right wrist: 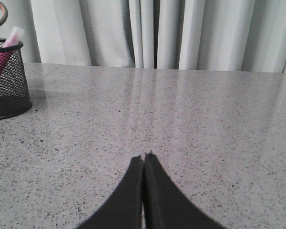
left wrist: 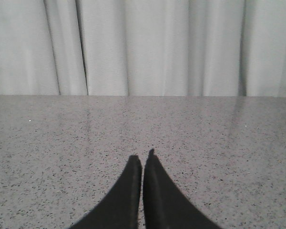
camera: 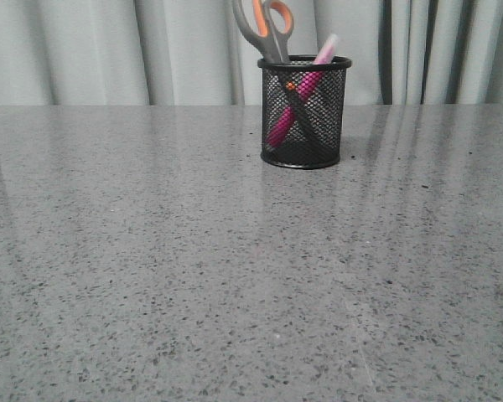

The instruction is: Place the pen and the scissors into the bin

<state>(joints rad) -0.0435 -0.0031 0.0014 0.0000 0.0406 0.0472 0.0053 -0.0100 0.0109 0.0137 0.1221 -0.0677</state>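
You see the pen [camera: 304,98] and scissors [camera: 268,29] already crossed upright inside the bin [camera: 304,113], nearer your right gripper [right wrist: 144,156] than your left gripper [left wrist: 143,156], both pinched closed and empty above the tabletop [camera: 151,251].

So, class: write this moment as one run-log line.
pen: in bin | scissors: in bin, handles up | left hand: shut, empty | right hand: shut, empty | task: looks done

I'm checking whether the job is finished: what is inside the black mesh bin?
Inside the bin stand the scissors, handles up, and the pen, crossing them. The mesh blurs their lower ends and hides the bin's floor.
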